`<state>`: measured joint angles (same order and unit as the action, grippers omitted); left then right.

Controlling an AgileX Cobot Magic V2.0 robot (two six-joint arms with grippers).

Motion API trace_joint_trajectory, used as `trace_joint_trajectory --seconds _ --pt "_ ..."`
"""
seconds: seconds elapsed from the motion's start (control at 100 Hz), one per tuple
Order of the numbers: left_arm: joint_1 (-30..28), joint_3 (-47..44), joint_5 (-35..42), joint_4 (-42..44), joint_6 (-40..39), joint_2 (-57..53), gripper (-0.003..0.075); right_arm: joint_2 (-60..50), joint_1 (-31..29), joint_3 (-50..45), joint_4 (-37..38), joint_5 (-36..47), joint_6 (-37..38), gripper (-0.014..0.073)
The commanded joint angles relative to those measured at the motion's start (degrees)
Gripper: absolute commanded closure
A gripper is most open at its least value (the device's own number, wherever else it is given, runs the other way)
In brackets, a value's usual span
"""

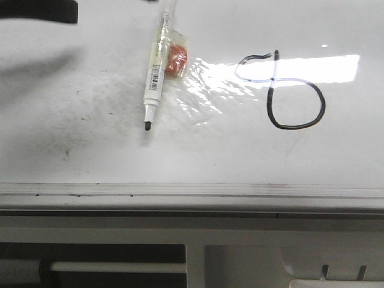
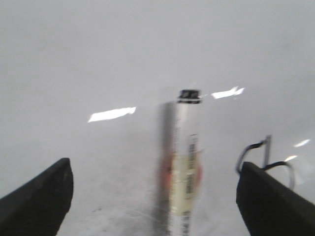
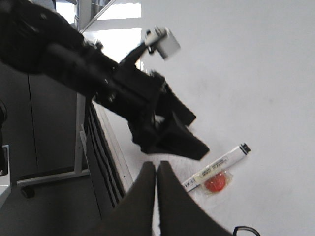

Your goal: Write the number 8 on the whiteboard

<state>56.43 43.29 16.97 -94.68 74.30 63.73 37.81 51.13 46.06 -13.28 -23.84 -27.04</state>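
The whiteboard (image 1: 90,150), glossy and smudged grey, fills the front view above a metal edge rail (image 1: 180,191). The number 8 (image 1: 282,90) sits right of centre, long axis tilted, small loop upper left. The marker (image 1: 156,66) lies uncapped, tip toward lower frame. The left gripper (image 2: 155,196) is spread wide; the right gripper (image 3: 156,172) is closed, empty.

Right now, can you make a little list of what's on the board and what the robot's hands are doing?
drawing: number 8, lopsided black line, finished loops
surface: whiteboard, smudged grey
pen: marker lying flat, tip uncapped, nobody holding it
red thing: small packet beside the marker
left gripper: open, above the marker
right gripper: shut, empty
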Motion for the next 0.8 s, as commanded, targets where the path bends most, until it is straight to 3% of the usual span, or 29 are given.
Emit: trace_joint_trajectory --seconds 0.0,0.12,0.26,0.34,0.54,0.79 --pt "2.36 0.07 -1.95 0.76 1.25 -8.06 0.0167 -3.08 -0.45 -1.03 1.46 4.21 0.87 0.0625" --pt "4.76 -5.57 -2.69 0.76 1.25 -18.06 0.0323 -9.57 -0.58 -6.6 10.21 1.55 11.21 0.0625" --pt "6.1 -14.54 -4.13 0.76 1.25 -31.06 0.0594 -18.59 -0.58 -12.72 27.98 -8.48 28.57 0.0625" --pt "6.1 -18.99 -5.65 0.76 1.25 -36.74 0.0741 -23.93 -0.58 -15.18 32.96 -12.79 31.69 0.0625" --pt "6.1 -25.93 -5.83 0.76 1.14 -46.03 0.0741 -31.68 -0.58 -17.34 35.39 -12.84 31.69 0.0625" --pt "6.1 -27.91 -5.83 0.76 1.14 -47.41 0.0741 -32.5 -0.58 -17.34 35.39 -14.29 31.69 0.0625"
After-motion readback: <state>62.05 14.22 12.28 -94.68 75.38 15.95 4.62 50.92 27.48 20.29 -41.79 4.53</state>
